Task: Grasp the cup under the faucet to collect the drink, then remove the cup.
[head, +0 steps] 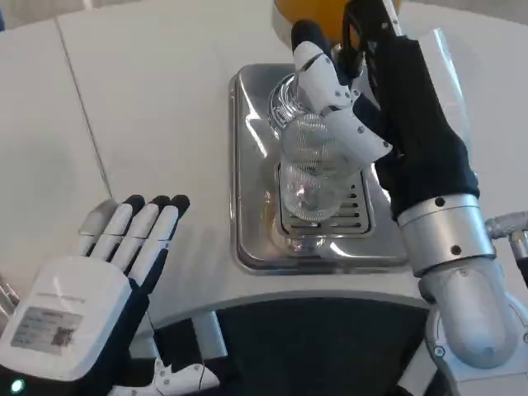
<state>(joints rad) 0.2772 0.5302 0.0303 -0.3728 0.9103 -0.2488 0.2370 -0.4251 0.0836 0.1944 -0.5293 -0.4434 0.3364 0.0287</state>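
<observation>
The clear, ribbed plastic cup (312, 165) was in the upper middle of the frame. It was upright, with its open mouth facing up. The right hand (363, 115) was open above it, not holding it. The white fingers (330, 87) were above the cup, hiding part of it, and the cup lay just left of and below the hand's black palm. The silver right forearm (450, 247) ran from the hand down to the lower right of the frame.

Under the cup was a shiny metal drip tray (247, 165) with a slotted grate (330, 219) in its middle. The cup was over the grate. I could not tell if it touched the grate. Some orange liquid showed near the grate inside the tray. At the very top of the frame, behind the hand, was a round orange drink tank (289, 8).

The left hand (107, 272) was in the lower left of the frame, well apart from the cup and tray. It was released, holding nothing. Its fingers were straight and close together, pointing toward the top of the frame, above the white table (148, 99).
</observation>
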